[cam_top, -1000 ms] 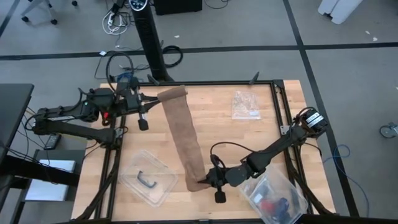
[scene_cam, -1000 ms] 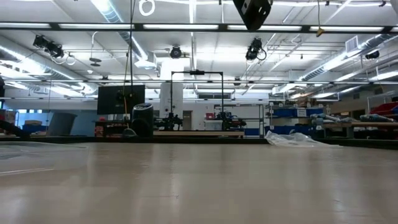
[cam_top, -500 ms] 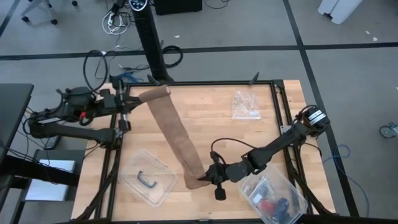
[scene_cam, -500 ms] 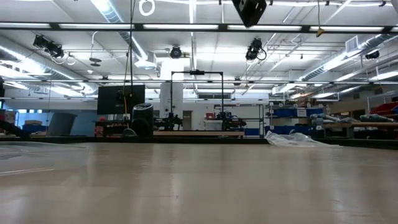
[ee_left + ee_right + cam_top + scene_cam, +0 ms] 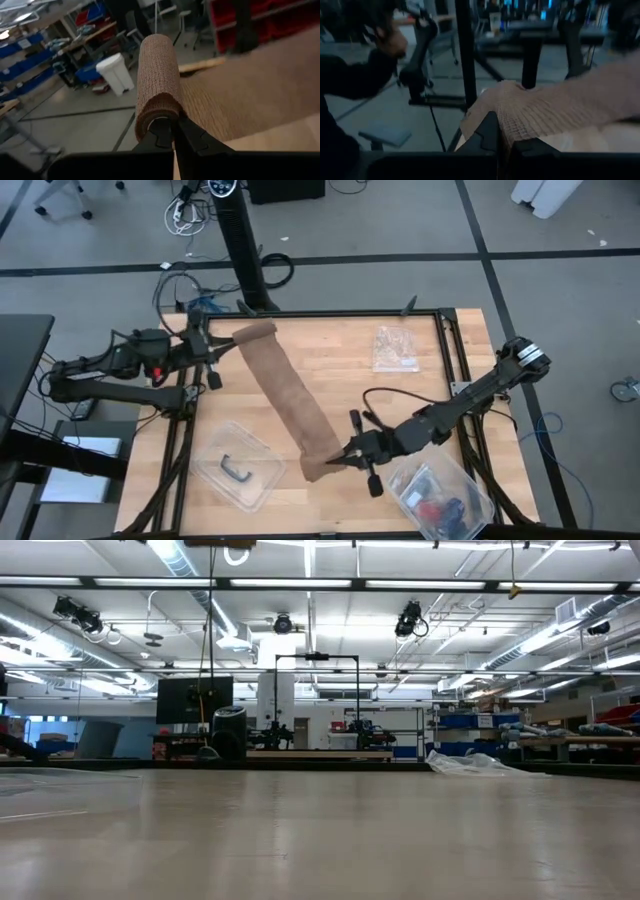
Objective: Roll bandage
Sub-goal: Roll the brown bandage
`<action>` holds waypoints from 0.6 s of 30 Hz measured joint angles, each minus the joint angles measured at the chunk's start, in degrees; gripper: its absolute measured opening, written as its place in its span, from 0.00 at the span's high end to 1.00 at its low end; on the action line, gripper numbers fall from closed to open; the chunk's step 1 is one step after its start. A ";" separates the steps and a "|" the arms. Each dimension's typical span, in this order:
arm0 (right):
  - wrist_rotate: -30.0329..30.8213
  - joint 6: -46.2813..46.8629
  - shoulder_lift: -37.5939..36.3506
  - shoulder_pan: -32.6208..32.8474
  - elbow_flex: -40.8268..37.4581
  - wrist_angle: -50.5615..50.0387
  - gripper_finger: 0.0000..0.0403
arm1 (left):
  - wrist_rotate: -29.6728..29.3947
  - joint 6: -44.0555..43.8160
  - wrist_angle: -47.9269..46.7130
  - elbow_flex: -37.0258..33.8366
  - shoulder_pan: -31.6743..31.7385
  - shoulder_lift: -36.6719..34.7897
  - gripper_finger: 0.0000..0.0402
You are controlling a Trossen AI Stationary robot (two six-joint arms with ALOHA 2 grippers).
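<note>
Between the two claws: dark brown soft fabric bandage strip point(image 5: 290, 402), stretched diagonally over the wooden desk point(image 5: 350, 385)
left claw point(image 5: 218, 346): clamped tight on the strip's rolled far end point(image 5: 157, 85)
right claw point(image 5: 340, 462): clamped tight on the strip's flat near end point(image 5: 520, 117)
beside right claw: clear plastic tub point(image 5: 440, 495)

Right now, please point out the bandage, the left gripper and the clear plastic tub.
bandage point(image 5: 290, 402), high view, middle of the flat brown strip.
left gripper point(image 5: 216, 353), high view, fingertips at the rolled end.
clear plastic tub point(image 5: 262, 460), high view, a bare part of its wall.
</note>
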 joint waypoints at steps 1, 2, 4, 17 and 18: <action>0.13 -0.78 -0.83 -0.04 0.00 0.41 1.00 | -0.46 -0.02 0.05 -1.08 0.19 0.00 1.00; 0.63 -1.61 -1.63 -0.13 0.00 0.88 1.00 | -0.70 -0.13 0.14 -2.19 0.46 0.02 1.00; 2.19 -3.58 -3.37 -0.31 0.00 1.52 1.00 | -0.79 -0.81 1.44 -4.57 0.83 0.02 1.00; 7.91 -10.05 -12.35 -7.21 0.00 4.05 1.00 | 13.36 -7.82 19.00 -20.83 0.41 6.22 1.00; 7.90 -10.05 -12.81 -8.03 0.00 4.07 1.00 | 14.83 -8.46 20.91 -21.68 0.18 7.26 1.00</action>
